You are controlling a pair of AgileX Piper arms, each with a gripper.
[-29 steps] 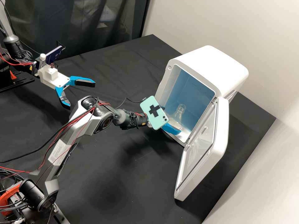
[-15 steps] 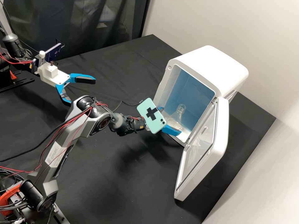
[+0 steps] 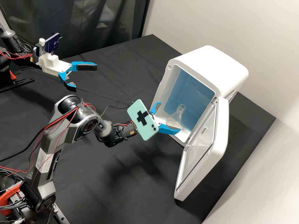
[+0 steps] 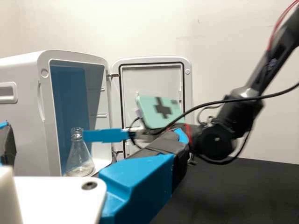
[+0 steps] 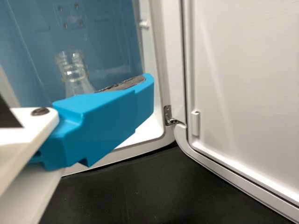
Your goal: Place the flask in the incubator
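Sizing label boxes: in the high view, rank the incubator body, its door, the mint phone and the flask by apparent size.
1. incubator body
2. door
3. mint phone
4. flask; the phone is nearer the camera, so their true sizes may be closer.

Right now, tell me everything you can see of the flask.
The flask is clear and conical, glass by the look of it, with a wide base, a narrow neck and an open, lipped mouth without a stopper. It looks empty. It stands upright on the floor of the white incubator, inside the blue chamber near the front edge. The right gripper is open before it, not gripping; whether a finger brushes its base cannot be told.
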